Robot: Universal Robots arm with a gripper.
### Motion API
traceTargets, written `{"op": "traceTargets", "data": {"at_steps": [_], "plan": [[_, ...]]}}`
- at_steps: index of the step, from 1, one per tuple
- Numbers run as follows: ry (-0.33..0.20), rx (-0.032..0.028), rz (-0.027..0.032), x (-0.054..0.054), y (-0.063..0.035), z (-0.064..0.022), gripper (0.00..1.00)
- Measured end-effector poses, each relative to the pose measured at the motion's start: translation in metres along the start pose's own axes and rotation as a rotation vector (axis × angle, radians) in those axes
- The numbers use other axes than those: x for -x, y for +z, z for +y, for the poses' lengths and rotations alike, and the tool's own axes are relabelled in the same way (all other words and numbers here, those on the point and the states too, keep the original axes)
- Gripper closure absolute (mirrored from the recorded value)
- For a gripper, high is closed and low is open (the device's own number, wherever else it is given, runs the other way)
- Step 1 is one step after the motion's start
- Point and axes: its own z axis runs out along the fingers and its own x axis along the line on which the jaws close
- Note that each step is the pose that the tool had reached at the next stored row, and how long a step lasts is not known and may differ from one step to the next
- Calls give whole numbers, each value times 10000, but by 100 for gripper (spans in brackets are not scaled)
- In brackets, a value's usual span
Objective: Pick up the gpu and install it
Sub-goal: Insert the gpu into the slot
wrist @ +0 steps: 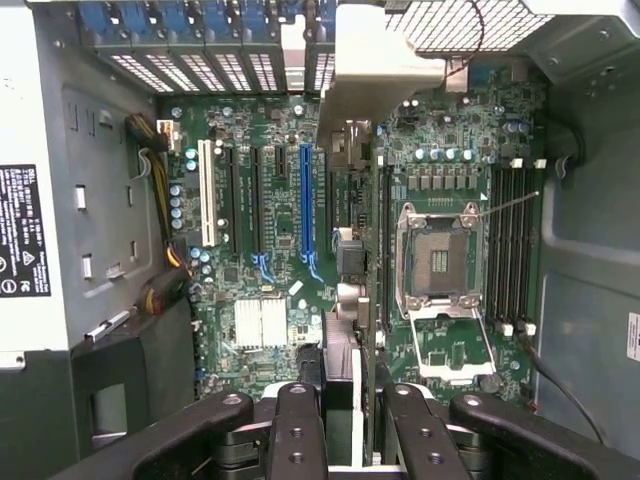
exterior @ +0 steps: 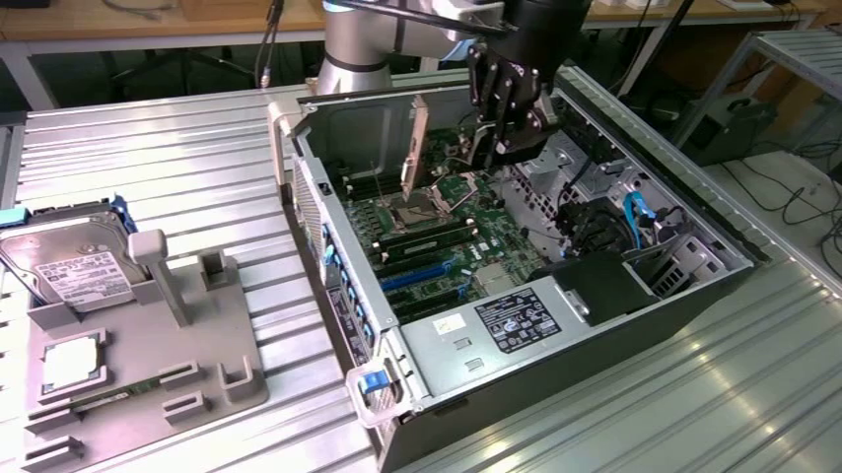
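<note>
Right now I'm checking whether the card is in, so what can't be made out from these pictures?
- Lower edge of the gpu and its slot: wrist view, the card stands edge-on over them, and the end effector covers its near end.
- Label text on the hard drive: exterior view, too small.
- Black sticker: wrist view, cut off by the picture edge.

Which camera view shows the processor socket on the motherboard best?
The wrist view: it looks straight down on the processor socket, whole and face-on. The exterior view shows the socket at a slant.
</note>
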Motion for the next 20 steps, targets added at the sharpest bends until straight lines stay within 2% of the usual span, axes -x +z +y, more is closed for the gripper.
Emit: {"op": "traceTargets", "data": {"at_steps": [3,4,9,12,14,17,20], "plan": [[44,-90,2,25,12,9,72],[74,-100,2,34,21,12,72],[164,-104,9,47,118,28,72],[163,-102,10,44,170,92,72],[160,-97,9,42,220,172,72],[-36,-71,2,40,258,187,72],[-160,-52,102,39,277,190,72]]}}
